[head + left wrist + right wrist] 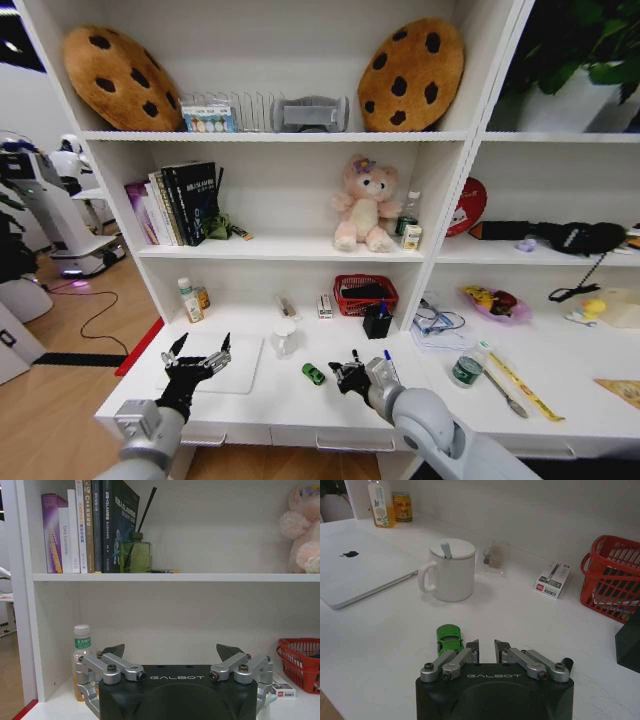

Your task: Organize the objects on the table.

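- Right gripper (486,646) hovers low over the table (300,400), jaws nearly closed with a thin gap, holding nothing
- Green toy car (449,636) lies flat on the table just beside the right gripper's fingers, on the laptop side; in the head view the car (314,374) sits between laptop (215,362) and right gripper (347,372)
- Left gripper (200,352) is raised above the laptop's near edge, jaws wide open, empty
- Judgement: step in hand looks like picking up the car; jaws should widen first, then shift sideways to centre over the car, pads across its narrow sides, descend straight
- Risk: a half-open approach could nudge the car towards the white mug (450,570)
- Right wrist view gives the car-to-finger offset; head view gives overall layout, including the clear bottle (467,364) further right
- Left wrist view shows the left gripper (170,655) facing the shelf with books (90,525), nothing between its jaws
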